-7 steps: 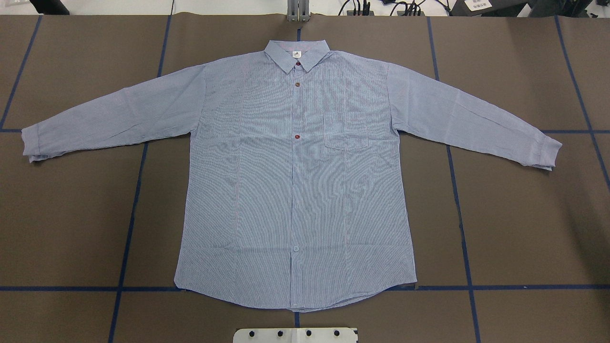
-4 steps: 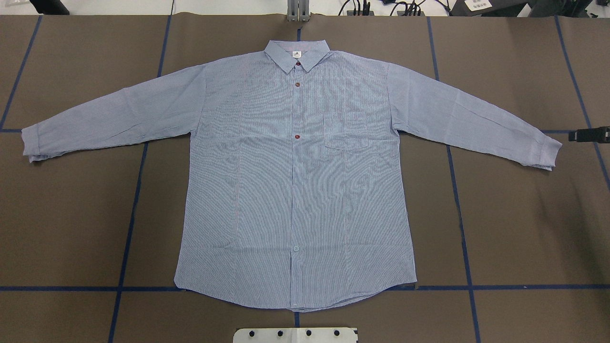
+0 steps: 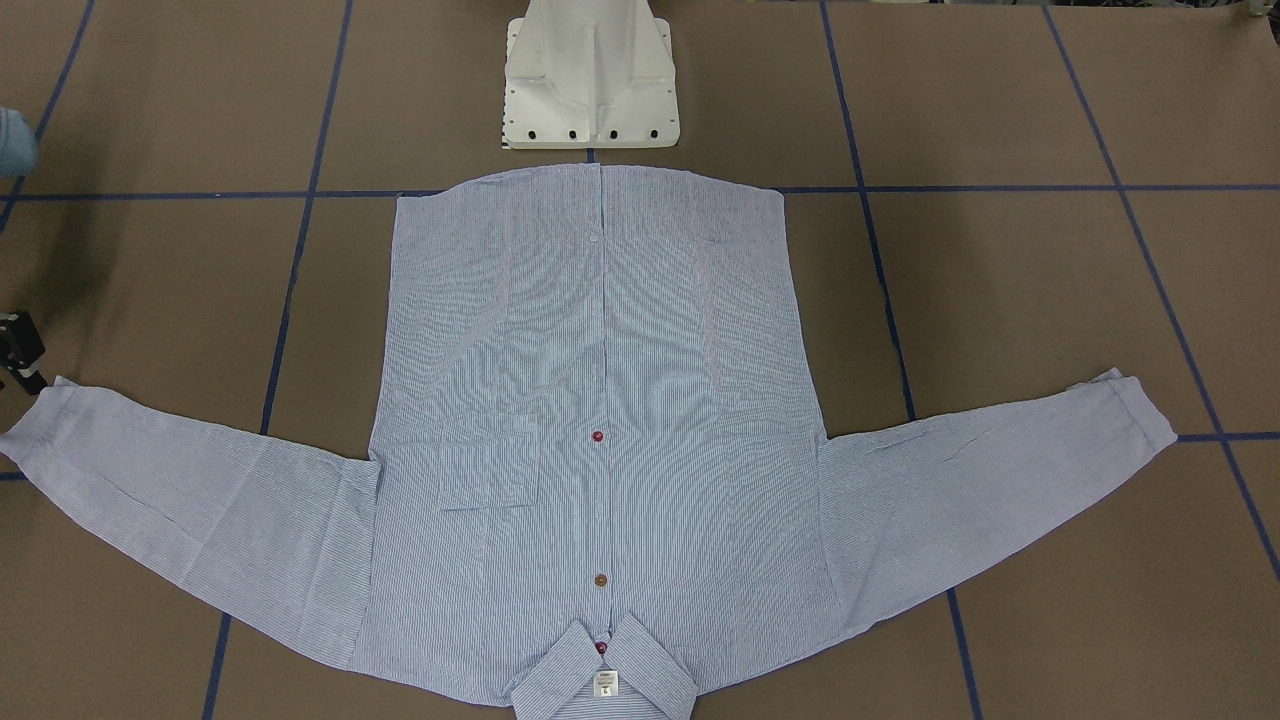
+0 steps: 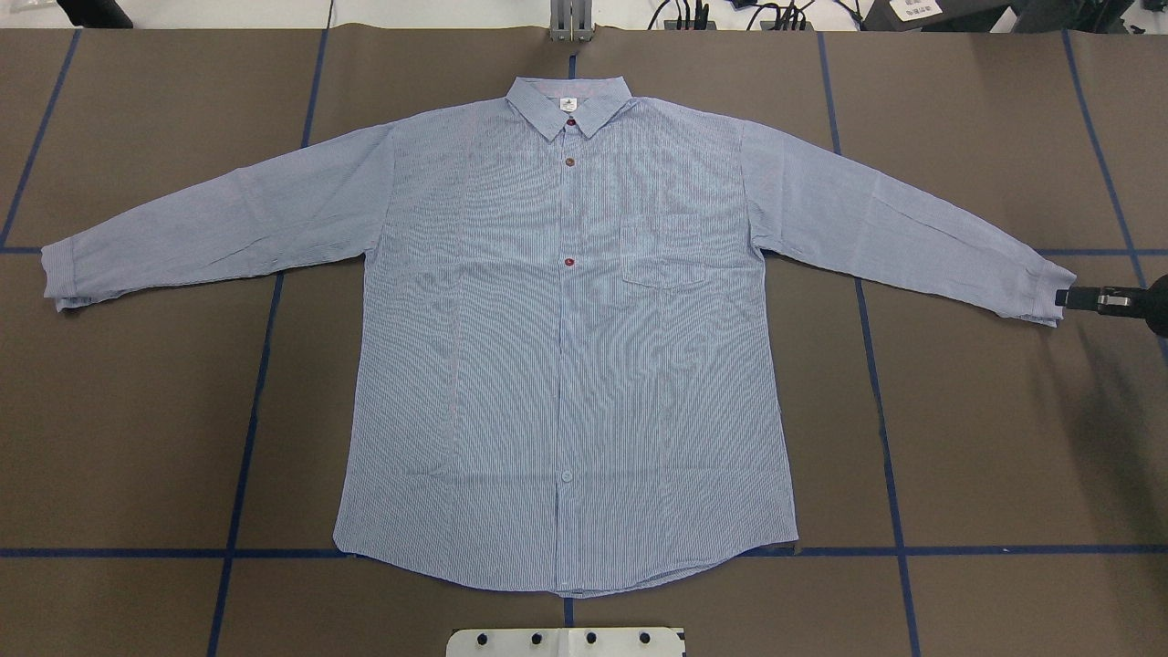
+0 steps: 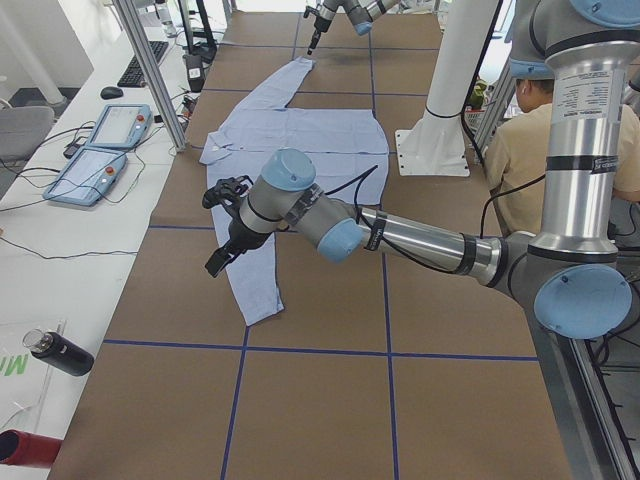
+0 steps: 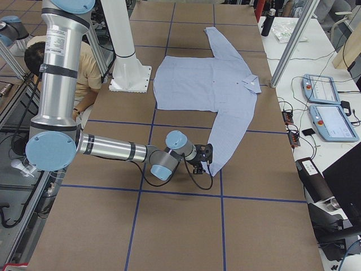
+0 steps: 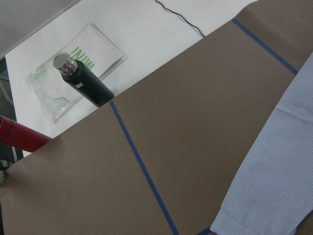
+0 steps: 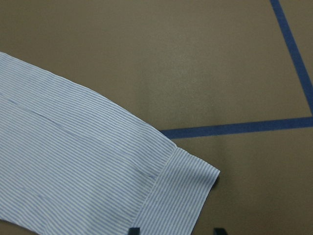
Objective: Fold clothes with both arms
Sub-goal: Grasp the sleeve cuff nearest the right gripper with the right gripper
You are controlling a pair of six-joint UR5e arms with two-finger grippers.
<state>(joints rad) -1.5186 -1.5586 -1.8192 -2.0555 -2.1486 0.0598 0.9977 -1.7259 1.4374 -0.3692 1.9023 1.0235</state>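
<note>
Overhead exterior view: the light blue-and-white fine-striped long-sleeved button shirt point(image 4: 566, 365) lies flat and face up in the middle of the brown paper-covered table point(image 4: 1004, 456). Its collar points away from the robot and both sleeves are spread outward. The hem lies over a blue tape grid line point(image 4: 137, 552).

Right arm:
- The black two-finger right gripper point(image 4: 1061, 297) enters from the right edge, with its tip at the end of the right-side cuff point(image 4: 1040, 292).
- The left arm is outside this view.

Right wrist-mounted view:
- Two black fingertips point(image 8: 134, 230) show at the bottom edge, set apart.
- The cuff end lies between them, so the jaws are open and not clamped on the cloth.
- The overhead view does not resolve this gap.

Exterior front-facing view:
- The white pedestal base point(image 3: 590, 80) stands just beyond the hem.
- Only a small black part of the right gripper shows, at the left edge.

Exterior left view:
- This is the only view that shows the black left gripper point(image 5: 216, 260).
- It hangs above the table beside the near sleeve.
- Whether its jaws are open or closed cannot be told.

Left wrist-mounted view:
- No fingers appear.
- The left-side cuff point(image 7: 254, 223) lies at lower right.
- A black metal-capped bottle point(image 7: 83, 81) and a red cylinder point(image 7: 19, 137) lie on the white surface beyond the table edge.
</note>
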